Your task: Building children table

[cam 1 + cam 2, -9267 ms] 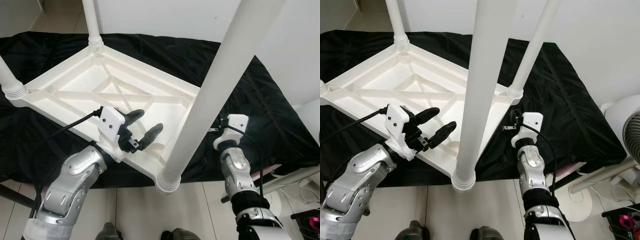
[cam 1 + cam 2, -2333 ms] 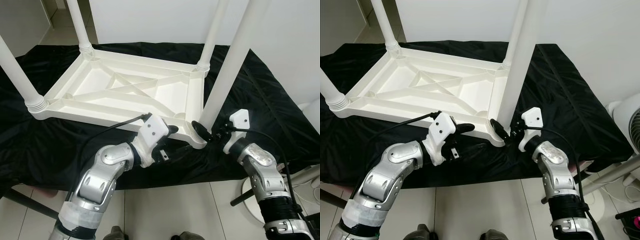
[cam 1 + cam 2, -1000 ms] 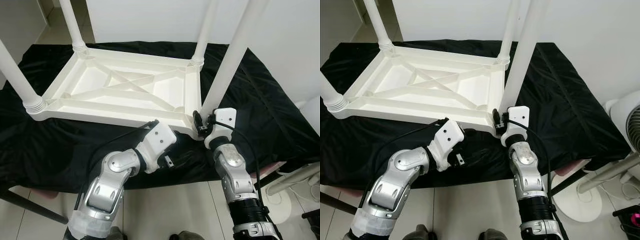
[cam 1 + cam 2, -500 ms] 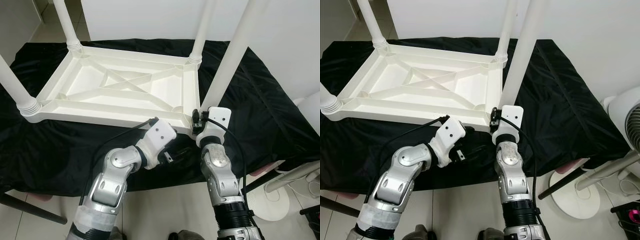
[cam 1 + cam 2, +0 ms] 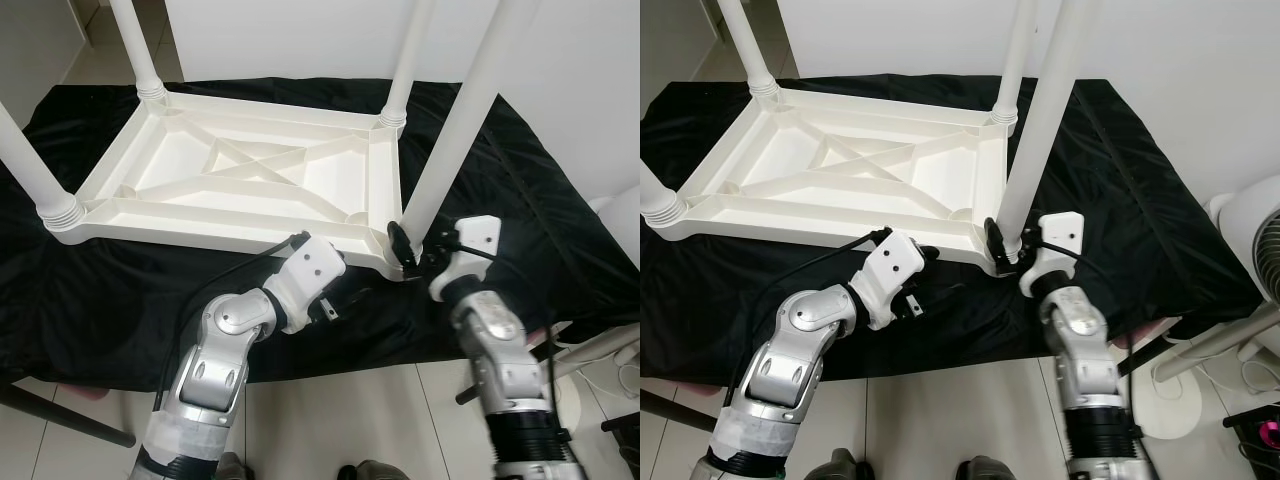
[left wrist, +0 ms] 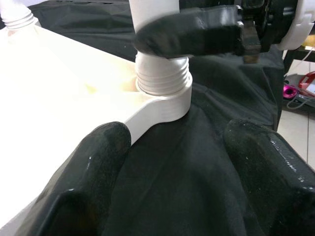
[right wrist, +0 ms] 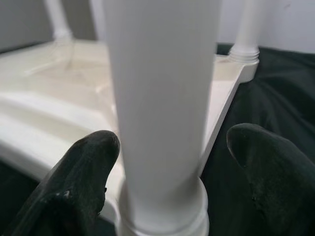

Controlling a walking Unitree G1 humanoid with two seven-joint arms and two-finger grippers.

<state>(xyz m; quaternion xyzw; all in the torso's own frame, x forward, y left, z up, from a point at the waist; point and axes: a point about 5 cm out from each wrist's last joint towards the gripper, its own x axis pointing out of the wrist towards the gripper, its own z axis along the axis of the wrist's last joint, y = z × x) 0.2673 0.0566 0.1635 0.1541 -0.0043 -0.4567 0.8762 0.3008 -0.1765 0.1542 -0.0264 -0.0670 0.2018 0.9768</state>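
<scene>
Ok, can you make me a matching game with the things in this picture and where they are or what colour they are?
Things:
1. table
2. cloth
3. right gripper
4. left gripper

Matches:
A. black, spread under everything
B. white, lying upside down
C. around the base of the near leg
D. low over the cloth by the table's near edge

Pairs: 1-B, 2-A, 3-C, 4-D

- Table (image 5: 240,185): plain white plastic, as are its legs (image 5: 455,120).
- Cloth (image 5: 540,220): black.
- Arms (image 5: 225,340): silver, with white wrist housings.
- Fingers (image 6: 98,162): black.
- Floor (image 5: 330,430): pale tiles.
- Wall (image 5: 290,40): white.
</scene>
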